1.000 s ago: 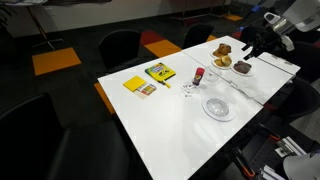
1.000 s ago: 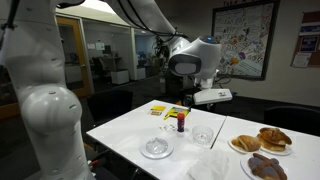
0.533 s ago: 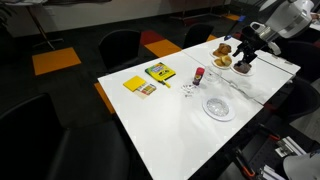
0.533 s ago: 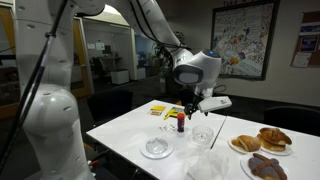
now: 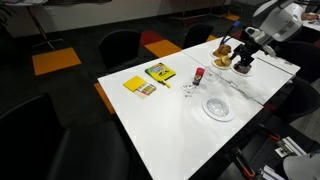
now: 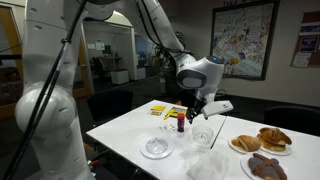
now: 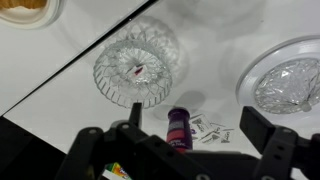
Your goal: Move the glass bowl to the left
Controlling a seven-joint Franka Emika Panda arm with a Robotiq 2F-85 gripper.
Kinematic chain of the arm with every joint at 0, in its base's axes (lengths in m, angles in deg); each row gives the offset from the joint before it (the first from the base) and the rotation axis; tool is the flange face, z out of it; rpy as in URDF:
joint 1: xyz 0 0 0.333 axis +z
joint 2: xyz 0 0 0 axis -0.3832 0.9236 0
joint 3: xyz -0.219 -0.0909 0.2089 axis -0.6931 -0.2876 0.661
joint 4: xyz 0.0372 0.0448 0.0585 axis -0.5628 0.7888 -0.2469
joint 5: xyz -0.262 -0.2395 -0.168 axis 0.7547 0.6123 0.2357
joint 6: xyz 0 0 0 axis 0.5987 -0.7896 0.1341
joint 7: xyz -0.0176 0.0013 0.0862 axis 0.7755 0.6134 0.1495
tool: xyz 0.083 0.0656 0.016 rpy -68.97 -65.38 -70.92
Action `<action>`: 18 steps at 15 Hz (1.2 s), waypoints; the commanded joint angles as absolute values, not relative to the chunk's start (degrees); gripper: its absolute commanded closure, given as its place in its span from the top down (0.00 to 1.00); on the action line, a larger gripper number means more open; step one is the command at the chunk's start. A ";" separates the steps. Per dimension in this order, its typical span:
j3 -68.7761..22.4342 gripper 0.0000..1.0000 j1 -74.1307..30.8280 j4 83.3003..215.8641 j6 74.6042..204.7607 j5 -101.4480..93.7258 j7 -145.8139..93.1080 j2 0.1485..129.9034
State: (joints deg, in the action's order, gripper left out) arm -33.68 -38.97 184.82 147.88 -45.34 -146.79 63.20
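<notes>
Glass bowl [image 7: 137, 68]: small, clear, colourless, round, with cut ribs radiating from the centre to a scalloped rim. Upright, mouth up, resting on the white counter [image 7: 60, 85]. A tiny dark speck shows at its middle; what it is cannot be told. It stands just beside the red-capped bottle [image 7: 180, 128], apart from it; in an exterior view the bowl [image 6: 203, 134] looks faint.

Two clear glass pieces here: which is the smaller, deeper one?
The ribbed glass bowl nearest the red-capped bottle; the other is a glass lid lying on a white plate.
</notes>
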 commanded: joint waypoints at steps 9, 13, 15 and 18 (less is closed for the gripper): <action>-26.17 1.00 -43.61 176.98 149.02 -41.82 -149.41 77.60; -24.69 1.00 -44.81 174.88 150.73 -37.16 -148.50 80.25; -23.99 0.73 -45.39 173.95 150.98 -34.80 -148.13 81.21; -23.08 0.51 -46.13 172.65 151.18 -32.09 -148.01 83.00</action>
